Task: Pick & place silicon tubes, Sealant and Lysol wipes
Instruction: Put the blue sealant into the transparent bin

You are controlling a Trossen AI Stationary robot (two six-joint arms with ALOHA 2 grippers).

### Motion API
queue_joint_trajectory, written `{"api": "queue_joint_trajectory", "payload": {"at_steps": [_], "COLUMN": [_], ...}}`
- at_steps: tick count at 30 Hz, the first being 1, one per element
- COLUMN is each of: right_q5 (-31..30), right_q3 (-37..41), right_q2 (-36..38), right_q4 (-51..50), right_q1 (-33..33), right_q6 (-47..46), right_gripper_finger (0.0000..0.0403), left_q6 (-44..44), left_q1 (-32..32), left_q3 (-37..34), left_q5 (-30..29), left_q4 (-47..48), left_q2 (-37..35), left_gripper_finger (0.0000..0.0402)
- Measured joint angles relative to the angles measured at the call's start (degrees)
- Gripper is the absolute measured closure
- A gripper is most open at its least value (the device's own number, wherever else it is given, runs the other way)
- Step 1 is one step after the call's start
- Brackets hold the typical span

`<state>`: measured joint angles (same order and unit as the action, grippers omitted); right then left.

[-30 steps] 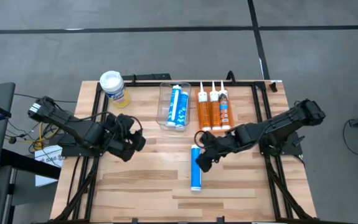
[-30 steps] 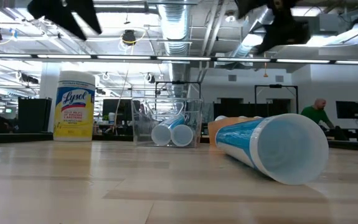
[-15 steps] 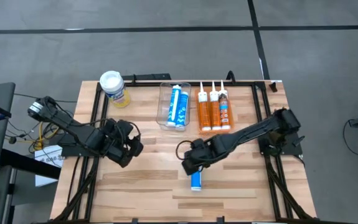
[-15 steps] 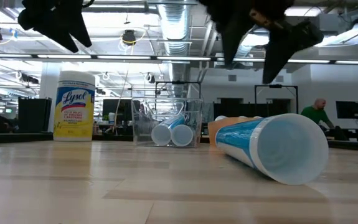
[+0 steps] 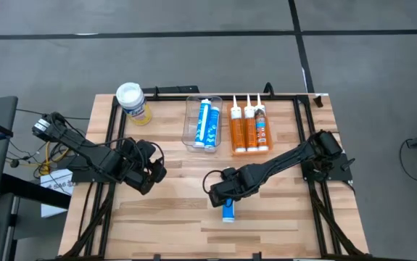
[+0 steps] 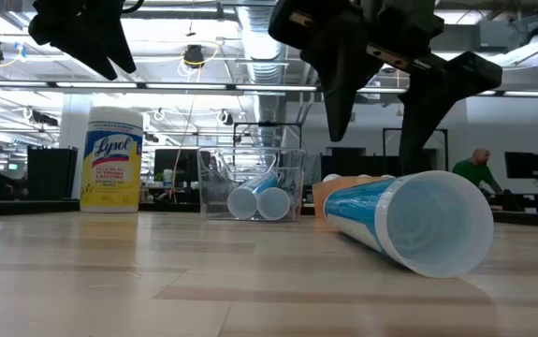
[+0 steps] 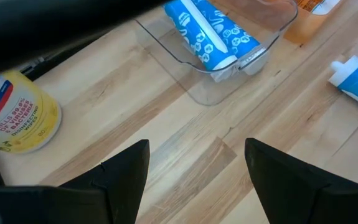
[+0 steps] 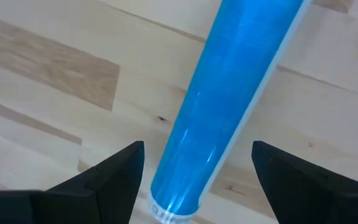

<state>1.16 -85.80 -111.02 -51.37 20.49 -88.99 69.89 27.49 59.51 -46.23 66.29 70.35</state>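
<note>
A blue tube lies on its side on the table's near middle (image 5: 228,209), its flat end toward the near edge (image 6: 409,220). My right gripper (image 5: 223,190) is open just above it. Its fingers stand on either side of the tube (image 8: 228,93) without touching it (image 6: 373,112). My left gripper (image 5: 150,167) is open and empty over the table's left part (image 7: 197,155). The Lysol wipes canister (image 5: 132,101) stands upright at the far left (image 6: 111,159). Two blue tubes lie in a clear bin (image 5: 204,123). Three orange tubes (image 5: 248,129) lie beside it.
The clear bin (image 7: 228,68) and the orange tubes sit at the far middle, behind the loose blue tube. A black frame (image 5: 295,98) runs round the table's far and side edges. Bare wood lies between the two grippers and along the near edge.
My right gripper has gone toward the table's left and near edges and come down, from beside the loose blue tube to over it with its fingers either side. The tube has stayed where it was.
</note>
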Motion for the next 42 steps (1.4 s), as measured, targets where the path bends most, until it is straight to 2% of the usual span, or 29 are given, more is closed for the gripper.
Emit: {"api": "queue_joint_trajectory", "payload": {"at_steps": [4, 21, 24, 30, 42], "right_q5": [-0.1, 1.6, 1.8, 0.5, -4.8], "right_q3": [0.0, -0.3, -0.3, 0.0, 0.2], "right_q2": [-0.1, -11.5, -12.2, -10.6, -3.4], "right_q4": [-0.1, 5.6, 5.3, 4.3, 4.7], "right_q1": [0.0, 0.4, 0.4, 0.5, 0.5], "right_q6": [-1.7, -5.5, -5.5, -4.9, 0.2], "right_gripper_finger": [0.0112, 0.0112, 0.0122, 0.0201, 0.0203], "left_q6": [0.0, -1.0, -1.1, -1.0, -1.2], "left_q1": [0.0, 0.0, 0.0, 0.0, 0.0], "left_q3": [0.0, 0.0, 0.0, 0.0, 0.0], "left_q5": [0.1, 0.7, 1.6, 2.2, 2.8], "left_q4": [0.0, -0.1, -0.4, -1.0, -4.5], "left_q2": [0.0, 0.0, 0.0, 0.0, 0.0], "left_gripper_finger": [0.0145, 0.0145, 0.0145, 0.0145, 0.0145]}}
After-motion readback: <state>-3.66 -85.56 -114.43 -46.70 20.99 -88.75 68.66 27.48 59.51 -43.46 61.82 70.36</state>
